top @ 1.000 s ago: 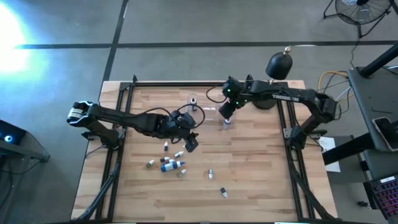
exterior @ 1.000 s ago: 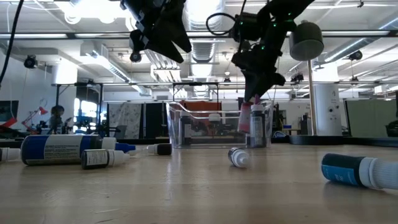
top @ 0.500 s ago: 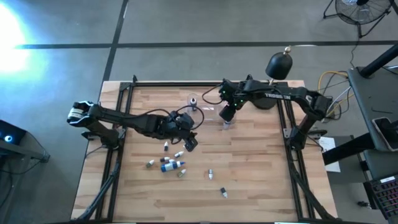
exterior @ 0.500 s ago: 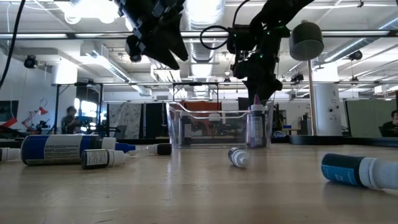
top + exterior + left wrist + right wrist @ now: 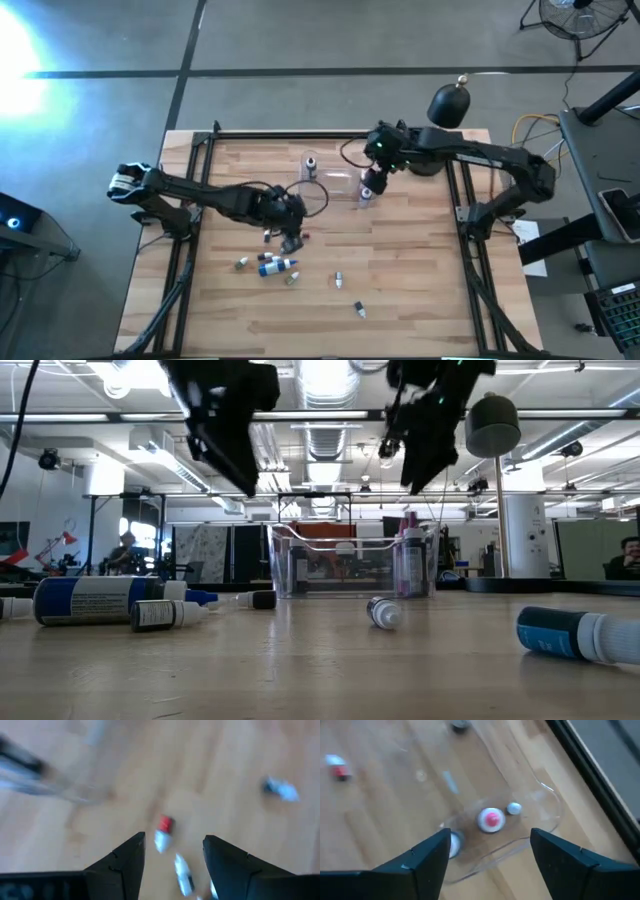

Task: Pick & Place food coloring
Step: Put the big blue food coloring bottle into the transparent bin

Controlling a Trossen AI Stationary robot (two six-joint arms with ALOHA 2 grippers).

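Left gripper (image 5: 291, 238): hanging open and empty at centre-left of the high view, over the far edge of the bottle cluster; in the left wrist view its spread fingers (image 5: 125, 865) are framing a red-capped bottle (image 5: 163, 833) lying on the wood, not touching it.

Loose bottles (image 5: 272, 264): lying scattered at lower centre of the high view; in the low view a large blue-labelled one (image 5: 95, 600) is lying at far left, a small one (image 5: 383, 613) at centre, another (image 5: 575, 633) at far right.

Tub (image 5: 340, 565): sitting at centre of the low view, clear-walled; in the high view it is at upper centre.

Placed bottle (image 5: 491, 819): standing upright with a pink cap, inside the tub by the right wrist view; in the low view it shows at the tub's right end (image 5: 410, 563).

Right gripper (image 5: 368, 186): hovering right of centre in the high view, above the tub, jaws released and holding nothing; the low view shows it clear above the pink cap.

Step in hand: by my reading, one bottle is delivered and the left arm is lining up on the next.

Next move: likely calling for the left gripper to drop squarely over the red-capped bottle and close across its body; it is small and round, so an off-centre pinch could roll it away.
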